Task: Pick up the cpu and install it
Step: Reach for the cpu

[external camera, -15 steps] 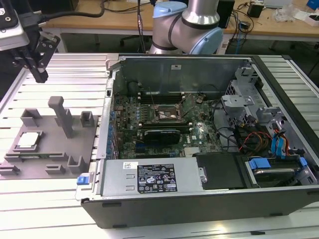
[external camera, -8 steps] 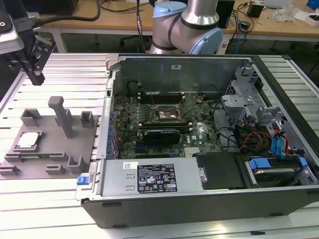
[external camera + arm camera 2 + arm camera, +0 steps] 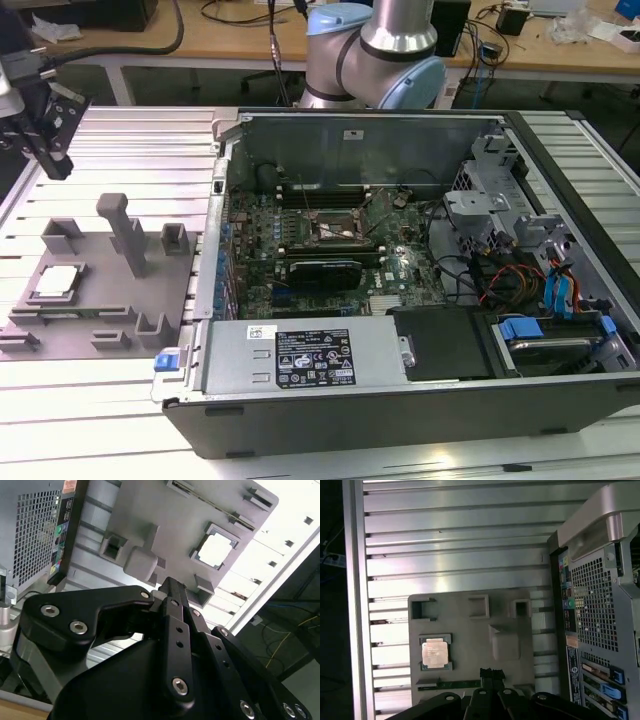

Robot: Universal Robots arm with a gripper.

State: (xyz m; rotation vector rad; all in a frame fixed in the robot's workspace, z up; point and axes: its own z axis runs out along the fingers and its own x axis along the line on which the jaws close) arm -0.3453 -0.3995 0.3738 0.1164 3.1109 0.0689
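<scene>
Gripper (image 3: 492,672), closed and empty, is held apart from the cpu (image 3: 435,654) seated in the grey fixture (image 3: 470,630). The motherboard (image 3: 300,275) inside the case (image 3: 400,420) is seen in the exterior view.

The exterior view's left edge cuts the pincer (image 3: 55,160); in the second wrist view its body hides part of the grey fixture (image 3: 150,515)

Wooden desks (image 3: 230,45) with cables (image 3: 240,12) behind a ribbed metal table (image 3: 130,135).

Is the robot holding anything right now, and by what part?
Nothing: the chip lies in its grey tray, the gripper hovering apart from it.
</scene>
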